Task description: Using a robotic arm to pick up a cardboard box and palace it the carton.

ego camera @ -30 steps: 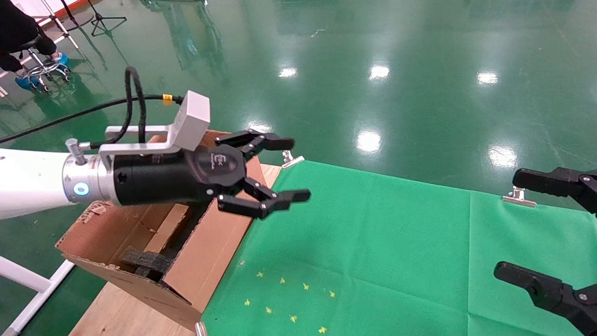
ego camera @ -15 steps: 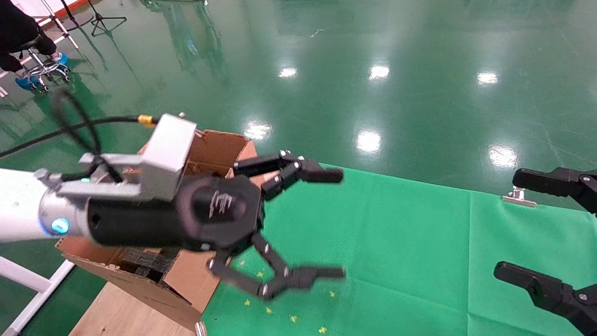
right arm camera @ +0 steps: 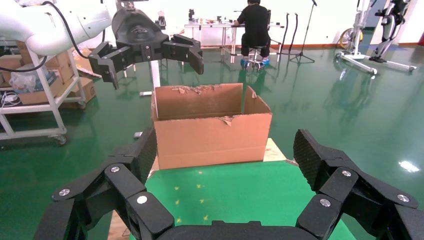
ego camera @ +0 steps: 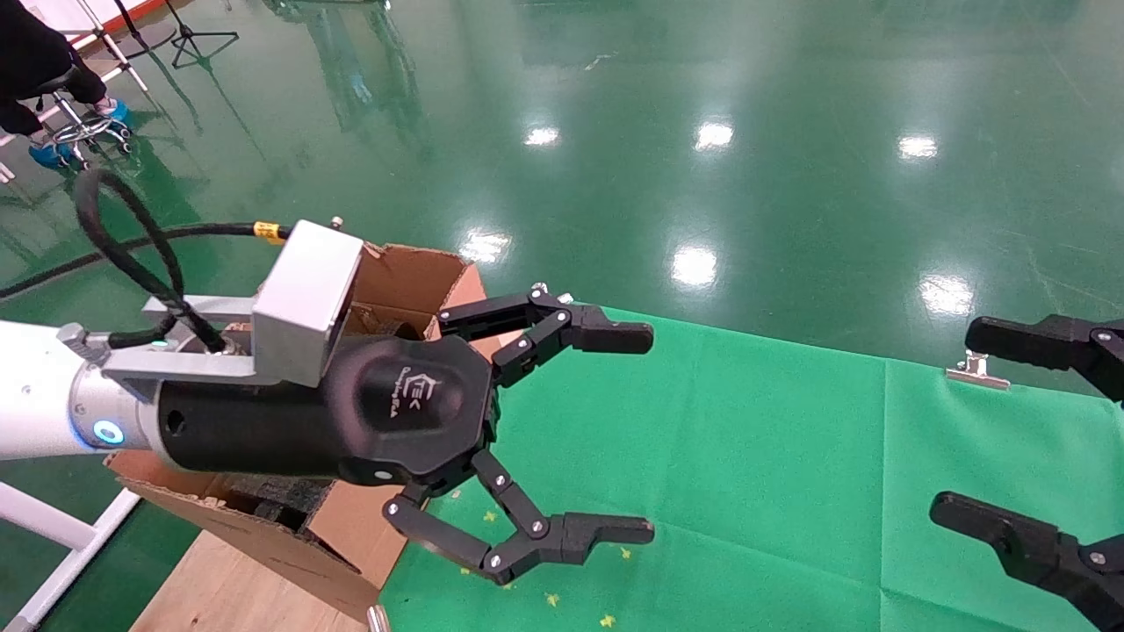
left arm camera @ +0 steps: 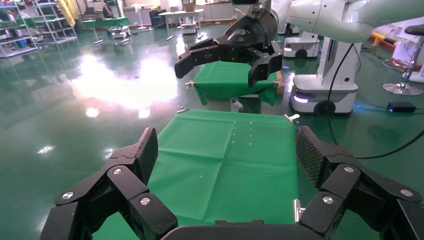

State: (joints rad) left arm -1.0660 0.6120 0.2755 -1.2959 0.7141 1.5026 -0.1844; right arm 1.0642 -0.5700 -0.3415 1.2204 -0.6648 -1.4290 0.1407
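Observation:
My left gripper (ego camera: 645,434), black with a silver camera block, hovers open and empty beside the carton, over the left edge of the green cloth (ego camera: 773,439). The carton (ego camera: 404,272) is a large brown box with ragged flaps and black foam (ego camera: 281,496) inside, mostly hidden behind the left arm. The right wrist view shows its long side (right arm camera: 210,132) with the left gripper (right arm camera: 150,50) above it. My right gripper (ego camera: 957,421) is open and empty at the cloth's right edge. The small cardboard box is not in view.
The carton stands on a wooden board (ego camera: 219,588) left of the cloth. Yellow star marks (ego camera: 553,599) dot the cloth near the carton. Metal clips (ego camera: 975,369) hold the cloth's far edge. A person (right arm camera: 255,30) sits far behind the carton.
My left gripper has moved from above the carton up and to the right, over the cloth's left edge, and its fingers have spread wider. The right arm has not moved.

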